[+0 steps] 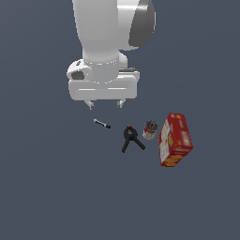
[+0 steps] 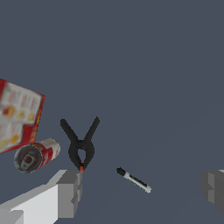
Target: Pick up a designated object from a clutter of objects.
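The gripper [image 1: 105, 104] hangs above the floor with its jaws spread wide and nothing between them. The stick [image 1: 101, 123] lies flat just below it, and in the wrist view it sits between the two fingers [image 2: 70, 192]. Toward the exterior view's right come the clamp [image 1: 131, 138], the can [image 1: 150, 130] and the red box [image 1: 175, 139]; can and box look close, perhaps touching.
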Controlling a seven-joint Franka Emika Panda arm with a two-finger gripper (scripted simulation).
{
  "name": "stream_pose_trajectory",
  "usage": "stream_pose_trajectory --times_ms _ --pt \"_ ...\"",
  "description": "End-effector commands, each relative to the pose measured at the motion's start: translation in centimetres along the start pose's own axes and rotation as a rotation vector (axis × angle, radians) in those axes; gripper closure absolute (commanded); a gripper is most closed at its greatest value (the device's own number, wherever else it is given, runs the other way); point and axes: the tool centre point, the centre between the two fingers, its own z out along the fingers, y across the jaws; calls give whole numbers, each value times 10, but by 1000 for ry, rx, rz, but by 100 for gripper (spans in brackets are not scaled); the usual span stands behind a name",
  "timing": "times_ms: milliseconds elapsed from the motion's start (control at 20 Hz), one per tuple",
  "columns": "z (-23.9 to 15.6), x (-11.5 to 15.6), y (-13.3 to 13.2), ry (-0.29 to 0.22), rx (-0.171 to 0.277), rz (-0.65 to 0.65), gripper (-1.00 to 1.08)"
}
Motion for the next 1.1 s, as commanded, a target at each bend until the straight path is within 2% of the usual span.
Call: stream_pose_trajectory --times_ms 0,500,1050 --pt "17 -5 8 -7 -10 -51 -92" --pt "89 -36 37 -41 -37 -296 -92" --pt "159 -83 55 -71 -28 -580 -92"
